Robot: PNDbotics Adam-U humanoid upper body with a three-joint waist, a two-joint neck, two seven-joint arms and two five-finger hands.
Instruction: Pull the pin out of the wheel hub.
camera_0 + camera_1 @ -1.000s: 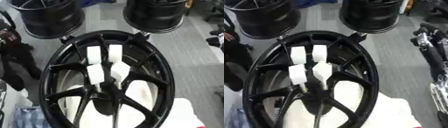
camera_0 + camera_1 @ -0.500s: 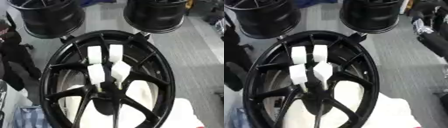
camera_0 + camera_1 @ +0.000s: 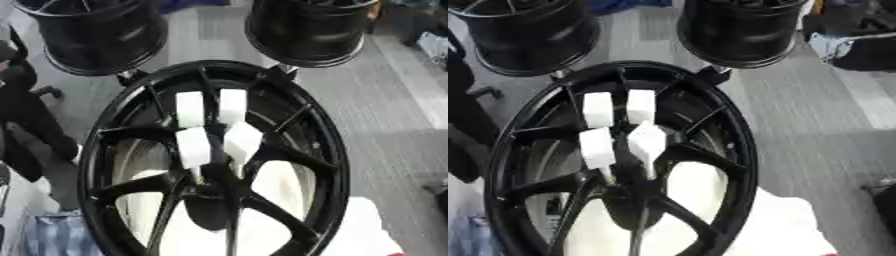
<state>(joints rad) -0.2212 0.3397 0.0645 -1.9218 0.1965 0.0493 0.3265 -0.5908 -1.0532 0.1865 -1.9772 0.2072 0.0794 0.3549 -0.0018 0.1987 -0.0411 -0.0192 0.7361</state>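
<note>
We look down on a black wheel [image 3: 210,165] that fills the middle of both views, its spokes running out from a dark hub [image 3: 210,197] low in the frame. Its long oval runs from the near edge up toward two black rims [image 3: 306,30] on the grey floor [image 3: 394,110] beyond it. Four white blocks [image 3: 194,146] show in front of the spokes just above the hub, in two pairs, each standing with its long side running up the picture; the lower pair ends in thin stems pointing down toward the hub. We cannot make out a pin. White cloth [image 3: 789,225] lies under the wheel's near right side. Only our right hand shows, at the top right of the right view, and we cannot tell the state of either hand.
</note>
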